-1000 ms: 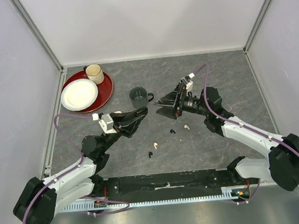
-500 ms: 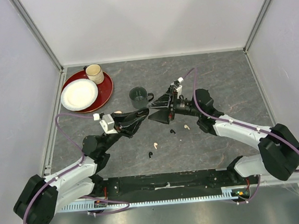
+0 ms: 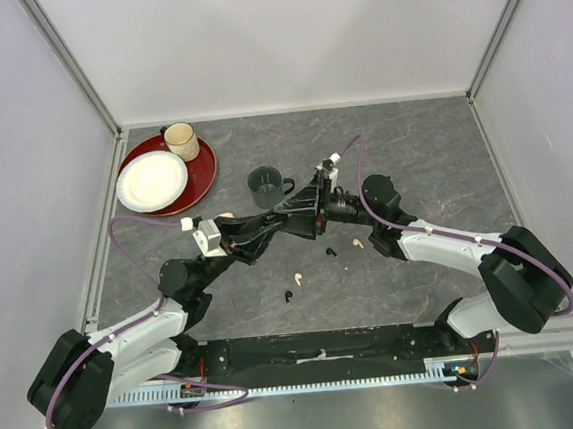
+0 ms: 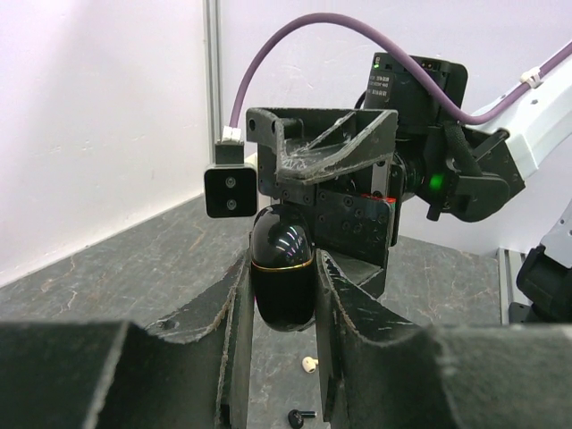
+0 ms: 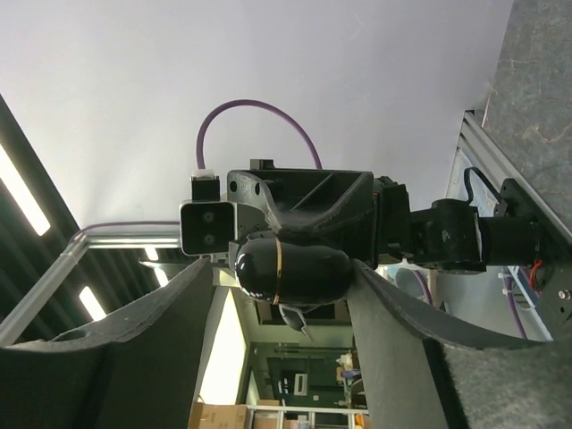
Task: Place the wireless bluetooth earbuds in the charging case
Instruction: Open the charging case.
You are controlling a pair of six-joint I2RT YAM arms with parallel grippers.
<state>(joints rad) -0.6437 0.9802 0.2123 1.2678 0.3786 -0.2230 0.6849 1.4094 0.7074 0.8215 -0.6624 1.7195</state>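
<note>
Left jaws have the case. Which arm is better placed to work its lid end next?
Right, probably. The left gripper has its jaws shut on the charging case and is busy holding it up. The right gripper has its jaws open on either side of the case's free end, ready to close.

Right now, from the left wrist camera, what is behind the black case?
The right gripper, jaws open, is directly behind the case. Below, a cream earbud and a black earbud lie on the table. The gripper hides the table farther back.
</note>
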